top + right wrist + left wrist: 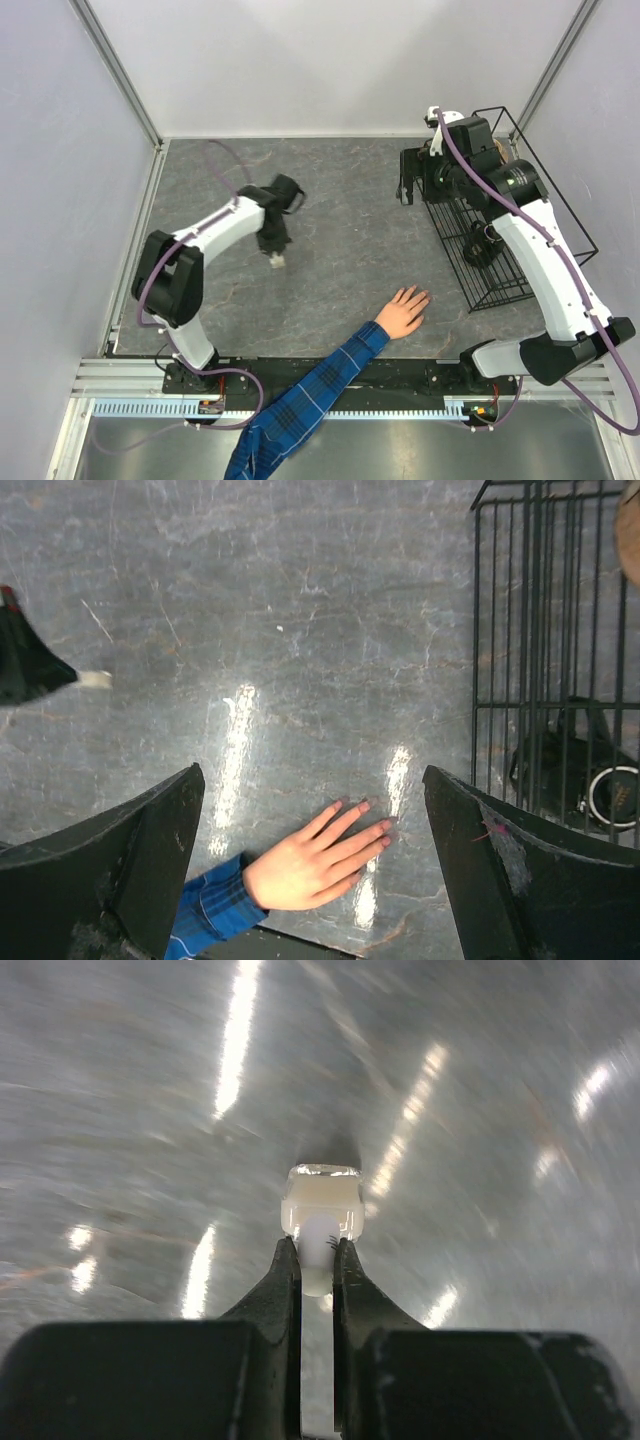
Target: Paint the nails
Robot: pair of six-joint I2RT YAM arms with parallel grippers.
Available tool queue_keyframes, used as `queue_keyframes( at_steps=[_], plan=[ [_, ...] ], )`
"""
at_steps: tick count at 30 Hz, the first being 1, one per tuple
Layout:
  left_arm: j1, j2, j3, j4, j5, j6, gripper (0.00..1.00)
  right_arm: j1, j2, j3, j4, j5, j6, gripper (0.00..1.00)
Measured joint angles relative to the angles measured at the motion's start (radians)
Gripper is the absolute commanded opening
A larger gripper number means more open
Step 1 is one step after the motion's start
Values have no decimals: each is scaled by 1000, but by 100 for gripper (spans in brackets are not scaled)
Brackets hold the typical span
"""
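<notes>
1. Hand (404, 308) lies flat on the tabletop (340, 200) by the near edge, palm down and fingers spread, plaid sleeve (300, 400) behind it. This presents the nails (364, 804) upward (too tiny to tell whether they are painted).
2. Left end effector (317, 1260) is pinched narrow on the white cap of a small nail polish bottle. It points down, well apart from the hand.
3. Right end effector (312, 771) has its jaws wide and empty, raised beside the wire rack (520, 200), probably parked clear.

Black wire basket (500, 285) standing right of hand (404, 310) and farther back, well apart from it. Dark item (560, 765) with white ring lying inside basket. Grey marbled tabletop (340, 200) reflecting bright light strips beside fingers.
</notes>
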Motion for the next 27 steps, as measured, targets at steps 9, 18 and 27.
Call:
queue_keyframes(
  at_steps=[9, 18, 27],
  plan=[
    [-278, 104, 150, -5, 18, 60, 2, 5, -6, -92, 24, -22, 0, 98],
    [-304, 140, 169, 20, 73, 117, 45, 5, -55, -181, 49, -21, 1, 98],
    [-293, 16, 158, 8, 60, 138, 66, 19, -63, -218, 85, -7, 3, 98]
  ],
)
